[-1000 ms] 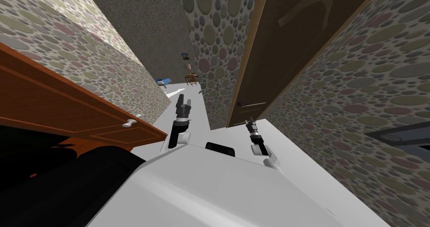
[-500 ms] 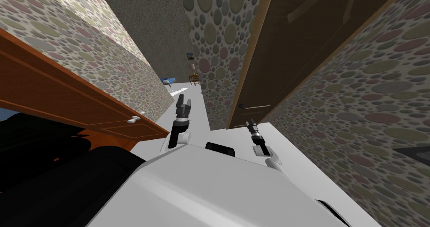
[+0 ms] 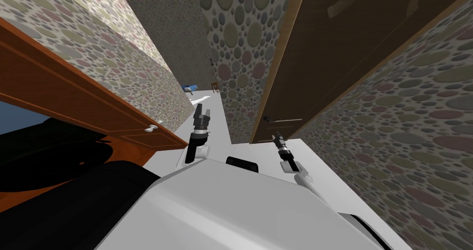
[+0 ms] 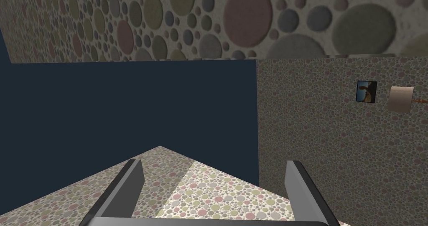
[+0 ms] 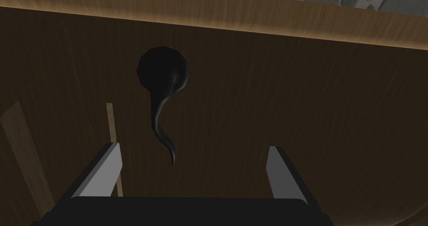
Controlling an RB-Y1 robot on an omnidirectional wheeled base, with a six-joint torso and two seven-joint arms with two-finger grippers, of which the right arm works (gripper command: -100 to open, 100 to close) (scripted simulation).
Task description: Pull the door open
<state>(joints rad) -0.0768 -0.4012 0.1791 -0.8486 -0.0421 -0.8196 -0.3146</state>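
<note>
Facing the robot: a tall dark brown wooden door [image 3: 342,48] stands slightly to its right, set in a pale wooden frame [image 3: 273,62] and, as far as I can see, flush with it. Wallpaper of muted coloured spots [image 3: 415,104] covers the wall on either side.
Door handle: a slim black curved lever on a round black base [image 3: 267,118] sits low on the door, close to the frame edge. In the right wrist view the lever [image 5: 161,90] curls from its base back toward the gripper.
Right gripper: it [image 3: 276,134] is held up just beside the door, a little below the handle. Its two pale grey fingers [image 5: 104,169] are spread wide around nothing, the gripper [image 5: 193,149] aimed at the dark wood. The lever's tip lines up with the gap between them, and neither finger touches it.
Left gripper: it [image 3: 202,107] is raised in front of the chest, pointing down the hallway, well apart from the door. Its fingers [image 4: 129,186] are parted and empty.
Other door: an orange-brown panelled door with a small white knob [image 3: 150,128] is on the robot's left, with a black area [image 3: 46,145] beside it.
Floor: a white floor [image 3: 258,150] runs along the narrow hallway. At the far end is a small blue object [image 3: 189,87], too small to make out.
</note>
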